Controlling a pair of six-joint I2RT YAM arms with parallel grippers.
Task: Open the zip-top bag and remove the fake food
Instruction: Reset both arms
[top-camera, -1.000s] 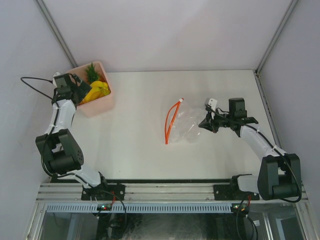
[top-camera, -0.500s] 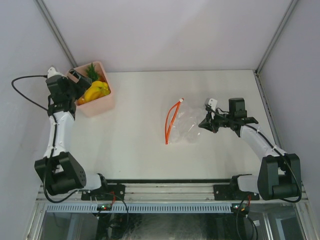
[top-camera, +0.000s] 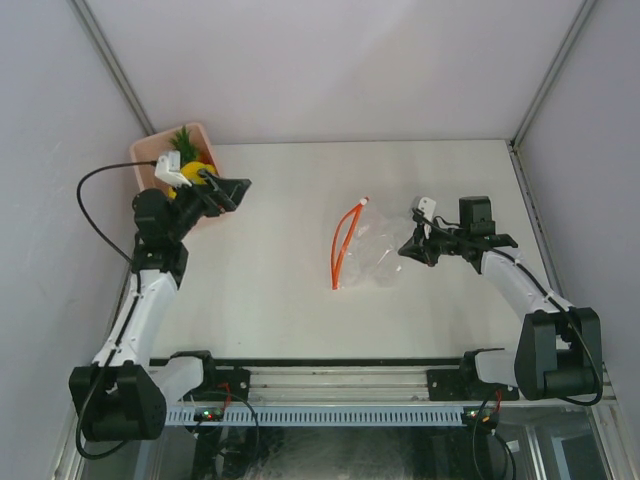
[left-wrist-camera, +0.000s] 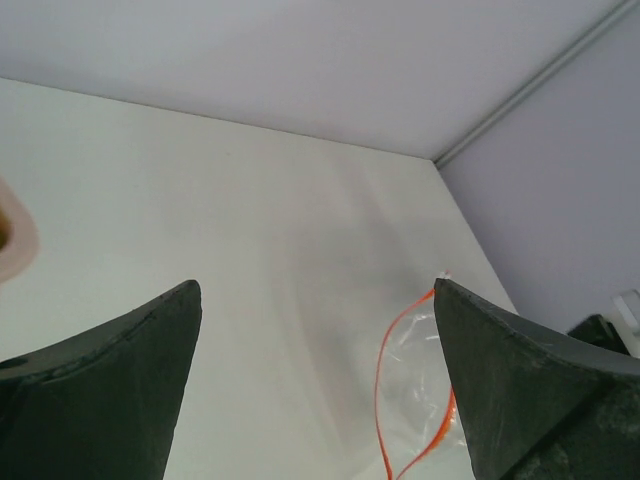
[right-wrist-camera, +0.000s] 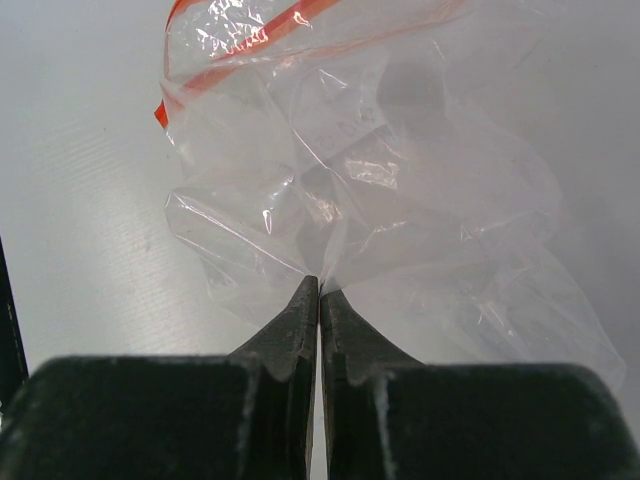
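Right wrist view alone shows the right gripper (right-wrist-camera: 319, 285) pinching a fold of the clear crinkly zip-top bag (right-wrist-camera: 400, 180); left gripper (left-wrist-camera: 315, 288) spread wide.

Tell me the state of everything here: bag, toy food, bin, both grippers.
zip-top bag, mouth open, empty.
fake food, out of the bag, inside the pink bin.
pink bin, upright, holding the food.
left gripper, open, empty.
right gripper, shut on the bag's closed end.

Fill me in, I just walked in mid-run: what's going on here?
The right tool is shut on a fold of the zip-top bag, whose orange zip gapes open; it looks empty. The fake food sits in the pink bin at far left. The left tool hangs open and empty near that bin.
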